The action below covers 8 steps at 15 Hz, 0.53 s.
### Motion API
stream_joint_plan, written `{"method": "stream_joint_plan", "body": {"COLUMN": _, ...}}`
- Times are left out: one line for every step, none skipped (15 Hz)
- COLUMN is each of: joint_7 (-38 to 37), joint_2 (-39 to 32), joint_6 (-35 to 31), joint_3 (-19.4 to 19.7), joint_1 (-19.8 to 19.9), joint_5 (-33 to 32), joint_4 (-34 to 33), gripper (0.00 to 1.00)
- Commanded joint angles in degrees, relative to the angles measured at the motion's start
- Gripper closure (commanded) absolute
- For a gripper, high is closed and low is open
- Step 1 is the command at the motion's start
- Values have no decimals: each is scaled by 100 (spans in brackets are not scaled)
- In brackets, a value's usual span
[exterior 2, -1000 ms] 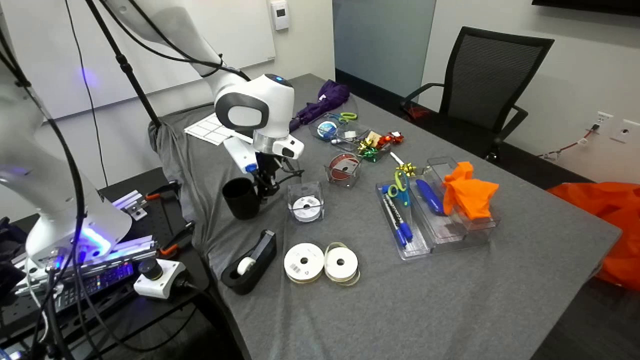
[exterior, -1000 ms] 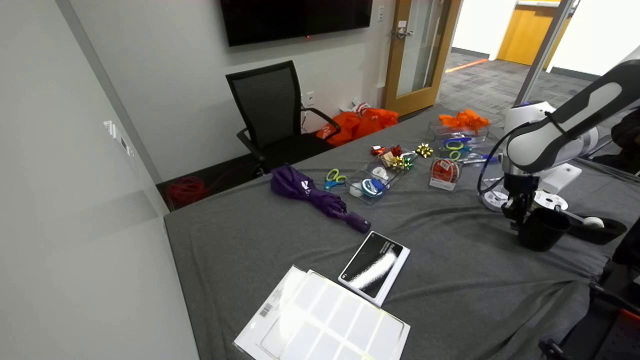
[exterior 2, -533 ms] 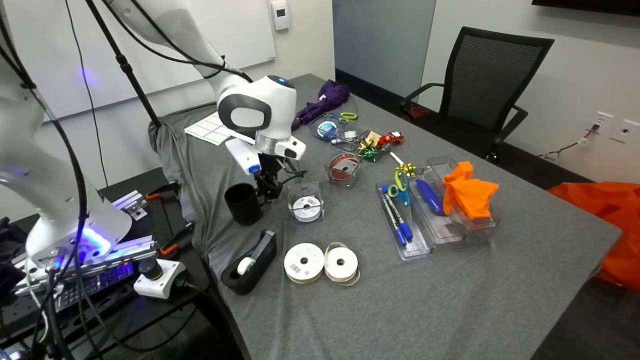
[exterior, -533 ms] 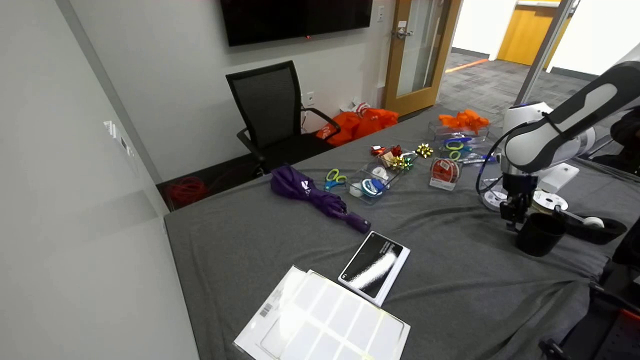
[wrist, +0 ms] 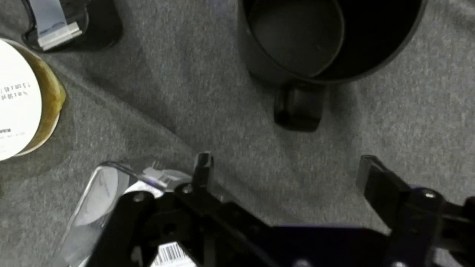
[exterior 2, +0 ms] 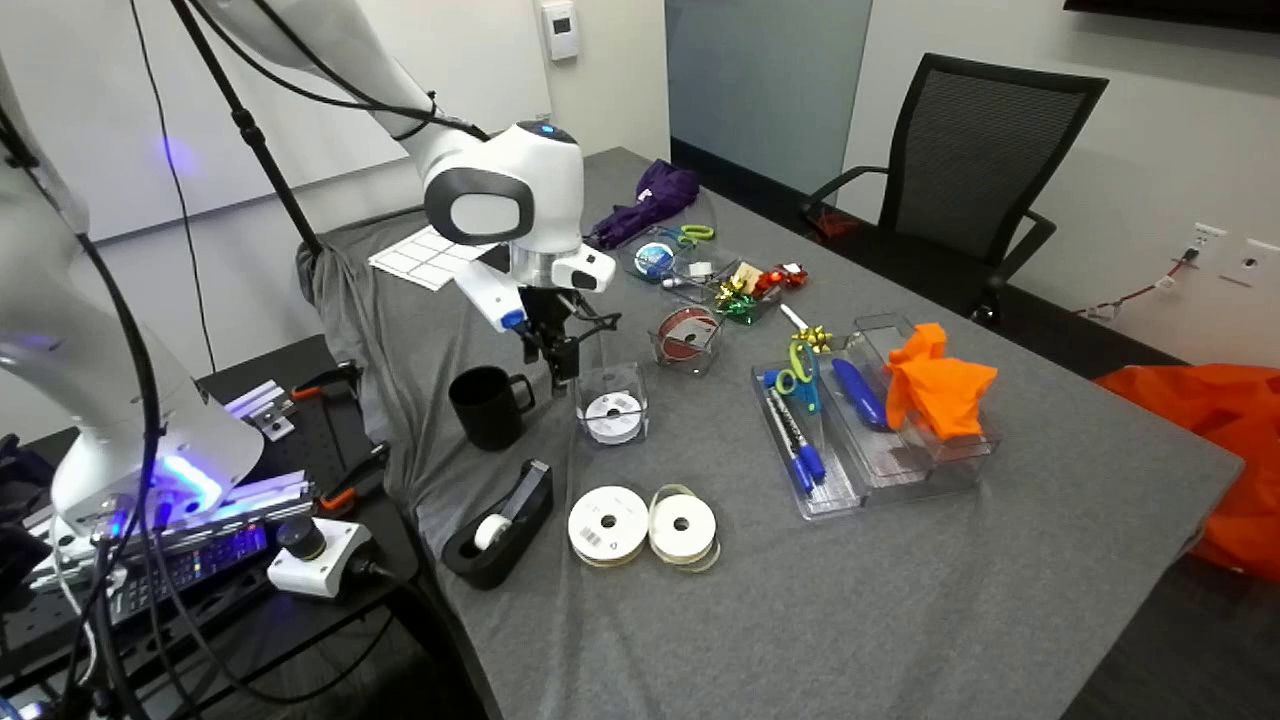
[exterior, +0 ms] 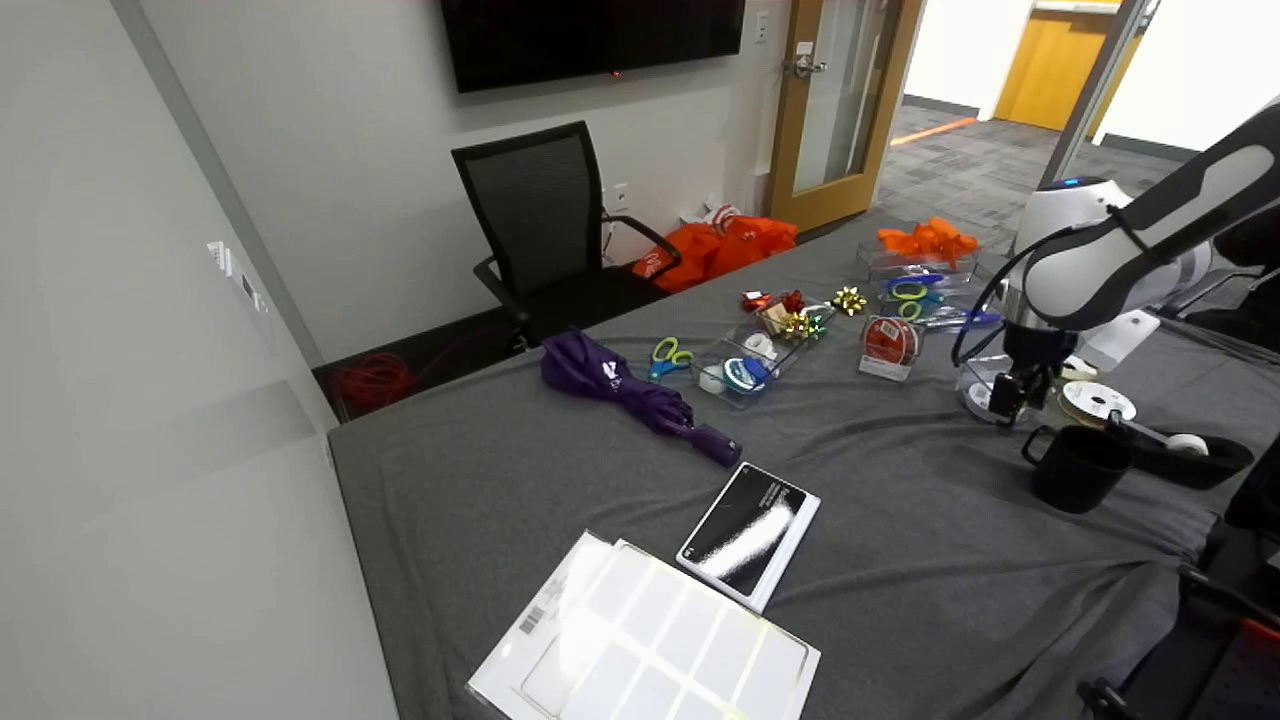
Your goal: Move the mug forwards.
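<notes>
Your table (exterior 2: 900, 590) wears a rumpled gray cloth (exterior: 900, 610). On it the mug (exterior 2: 485, 412) stands upright. Near the mug you have the tape dispenser (exterior 2: 517, 535), a clear bin (exterior 2: 612, 379) and two spools (exterior 2: 608, 541); well apart from it lie the umbrella (exterior: 640, 395), a box (exterior: 745, 530) and sheets (exterior: 660, 640).

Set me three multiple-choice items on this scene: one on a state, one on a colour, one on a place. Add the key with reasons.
1. The gripper is:
A. open, apart from the mug
B. closed on the mug
C. closed on nothing

2. The folded umbrella is:
A. yellow
B. green
C. purple

3. The red spool stands:
A. on the chair
B. in a clear box
C. inside the mug

1: A, the wrist view shows its fingers spread, with grey cloth between them and the mug beyond.
2: C, its fabric is purple in both exterior views.
3: B, see-through walls show around it in an exterior view.
</notes>
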State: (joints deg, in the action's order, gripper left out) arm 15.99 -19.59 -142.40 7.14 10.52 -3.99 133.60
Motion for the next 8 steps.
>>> {"method": "stream_joint_plan", "body": {"joint_7": -25, "joint_2": 673, "joint_6": -691, "joint_3": -26, "joint_1": -28, "joint_5": -88, "joint_4": 660, "gripper": 0}}
{"method": "stream_joint_plan", "body": {"joint_7": -93, "joint_2": 805, "joint_6": -780, "joint_3": 1, "joint_1": -64, "joint_5": -125, "joint_4": 774, "gripper": 0}}
{"method": "stream_joint_plan", "body": {"joint_7": -135, "joint_2": 943, "joint_6": -846, "joint_3": 25, "joint_1": -92, "joint_5": -172, "joint_4": 887, "gripper": 0}}
{"method": "stream_joint_plan", "body": {"joint_7": -167, "joint_2": 1061, "joint_6": -865, "joint_3": 40, "joint_1": -111, "joint_5": -217, "joint_4": 973, "gripper": 0}}
{"method": "stream_joint_plan", "body": {"joint_7": -213, "joint_2": 1182, "joint_6": -882, "joint_3": 55, "joint_1": -121, "joint_5": -269, "joint_4": 1059, "gripper": 0}}
{"method": "stream_joint_plan", "body": {"joint_7": -240, "joint_2": 1293, "joint_6": -869, "joint_3": 60, "joint_1": -125, "joint_5": -314, "joint_4": 1129, "gripper": 0}}
{"method": "stream_joint_plan", "body": {"joint_7": -241, "joint_2": 1422, "joint_6": -833, "joint_3": 48, "joint_1": -120, "joint_5": -307, "joint_4": 1199, "gripper": 0}}
{"method": "stream_joint_plan", "body": {"joint_7": -243, "joint_2": 1538, "joint_6": -765, "joint_3": 36, "joint_1": -120, "joint_5": -283, "joint_4": 1248, "gripper": 0}}
